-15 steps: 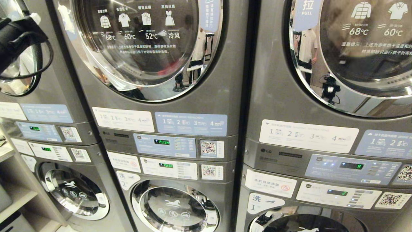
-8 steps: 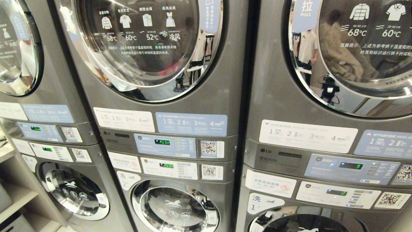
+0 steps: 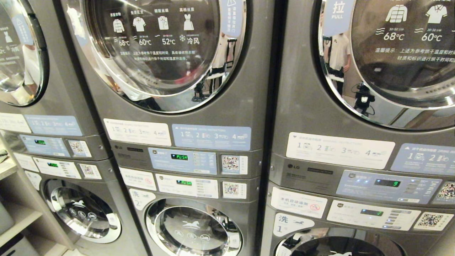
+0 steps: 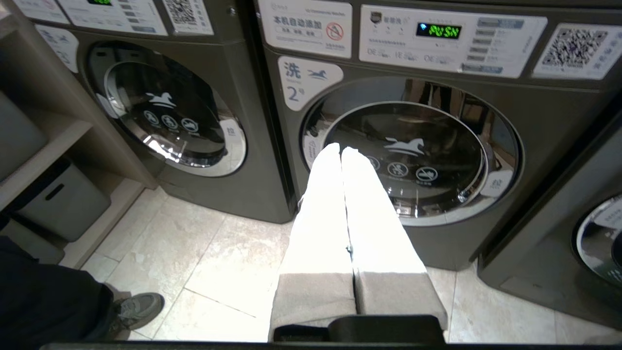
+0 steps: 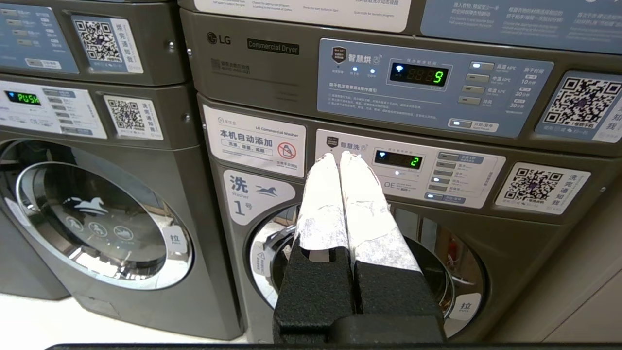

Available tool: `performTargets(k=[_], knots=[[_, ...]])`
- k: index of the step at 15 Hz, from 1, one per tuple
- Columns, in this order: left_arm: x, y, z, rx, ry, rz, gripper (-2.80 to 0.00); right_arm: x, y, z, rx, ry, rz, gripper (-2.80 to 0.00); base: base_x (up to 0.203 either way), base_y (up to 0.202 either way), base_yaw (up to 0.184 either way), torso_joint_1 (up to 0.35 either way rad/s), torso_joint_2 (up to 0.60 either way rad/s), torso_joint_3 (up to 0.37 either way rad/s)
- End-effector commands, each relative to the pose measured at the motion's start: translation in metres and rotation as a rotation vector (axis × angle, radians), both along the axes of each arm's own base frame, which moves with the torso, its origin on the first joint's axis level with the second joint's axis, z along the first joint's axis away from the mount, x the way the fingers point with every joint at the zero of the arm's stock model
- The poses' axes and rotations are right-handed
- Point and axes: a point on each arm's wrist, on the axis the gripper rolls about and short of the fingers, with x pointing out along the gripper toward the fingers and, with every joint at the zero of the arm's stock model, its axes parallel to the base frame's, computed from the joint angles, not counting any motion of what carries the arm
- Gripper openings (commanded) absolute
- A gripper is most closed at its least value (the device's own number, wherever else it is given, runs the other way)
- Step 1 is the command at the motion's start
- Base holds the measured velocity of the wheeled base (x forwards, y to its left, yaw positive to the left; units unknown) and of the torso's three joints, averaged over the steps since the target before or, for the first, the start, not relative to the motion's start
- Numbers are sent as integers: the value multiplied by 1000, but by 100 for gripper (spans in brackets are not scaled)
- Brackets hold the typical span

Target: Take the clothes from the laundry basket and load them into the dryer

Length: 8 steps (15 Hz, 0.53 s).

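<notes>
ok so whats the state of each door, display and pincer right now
middle dryer door: shut
right dryer door: shut
washer 2 door: shut
washer 1 door: shut
middle dryer display: lit, reads PUSH
right dryer display: lit, shows 9
washer 1 display: lit, shows 2
left pincer: shut, empty
right pincer: shut, empty

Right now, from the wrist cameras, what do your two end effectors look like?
Left end effector: two long tapering fingers, bright white, greyish near a black base. Right end effector: the same shape, fingers wrapped in crinkled white covering over textured black foam-like blocks. No cables or markings show on either.
</notes>
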Motion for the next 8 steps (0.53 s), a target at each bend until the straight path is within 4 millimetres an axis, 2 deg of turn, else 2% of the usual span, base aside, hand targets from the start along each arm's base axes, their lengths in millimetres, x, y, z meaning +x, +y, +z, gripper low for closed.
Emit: performTargets(k=[1,6,8], knots=[[-2,-1,-10,-1,11,-25,-280,0,0,0,-1,-2,3,-280,0,0,0,0,0,0],[-3,-1,-11,31,11,-239,-280,0,0,0,-1,0,2,-280,0,0,0,0,0,0],[-8,-1,-11,44,-56,-224,-280,0,0,0,0,0,2,-280,0,0,0,0,0,0]])
